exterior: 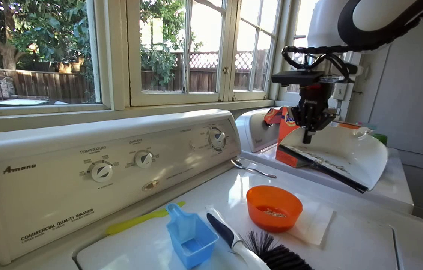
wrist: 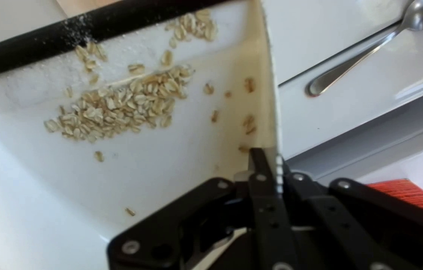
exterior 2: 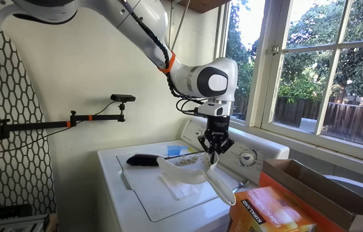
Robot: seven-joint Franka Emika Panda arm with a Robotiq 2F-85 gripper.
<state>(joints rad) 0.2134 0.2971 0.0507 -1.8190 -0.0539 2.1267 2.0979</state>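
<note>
My gripper (exterior: 309, 137) is shut on the side wall of a white dustpan (exterior: 363, 155) and holds it in the air, beside the orange detergent box (exterior: 286, 131). In an exterior view the gripper (exterior 2: 214, 156) points straight down, and the dustpan (exterior 2: 181, 172) has its handle toward the camera. In the wrist view the fingertips (wrist: 272, 161) pinch the wall from both sides. A pile of oats (wrist: 117, 107) lies inside the pan (wrist: 151, 165) near its black lip (wrist: 38, 47), with loose flakes around. An orange bowl (exterior: 258, 218) with a few flakes stands on the washer lid.
On the washer lie a spoon (exterior: 256, 171), a blue scoop (exterior: 192, 242), a brush (exterior: 282, 258), a yellow-green utensil (exterior: 140, 219) and white paper (exterior: 318, 227). The washer's control panel (exterior: 65, 195) rises along the window wall. A Kirkland box (exterior 2: 271, 211) stands near the dustpan handle.
</note>
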